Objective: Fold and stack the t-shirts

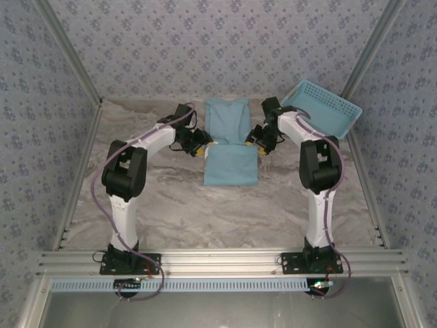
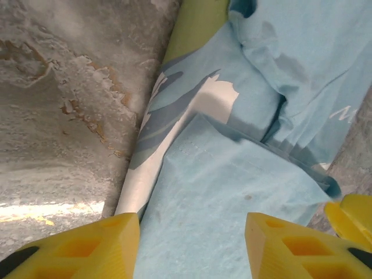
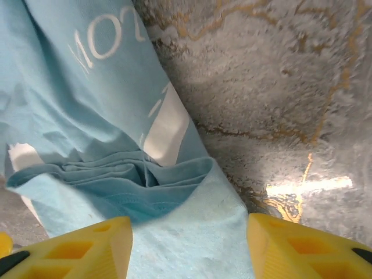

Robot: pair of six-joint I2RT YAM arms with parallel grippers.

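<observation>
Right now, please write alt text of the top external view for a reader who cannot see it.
A light blue t-shirt lies partly folded in the middle of a marble-patterned table, with the left gripper and right gripper at its two sides, by the fold. A light blue basket sits at the far right corner.

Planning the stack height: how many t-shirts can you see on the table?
1: the light blue t-shirt lies at the middle of the table, its near part folded over. More may be hidden under it or inside the basket.
</observation>
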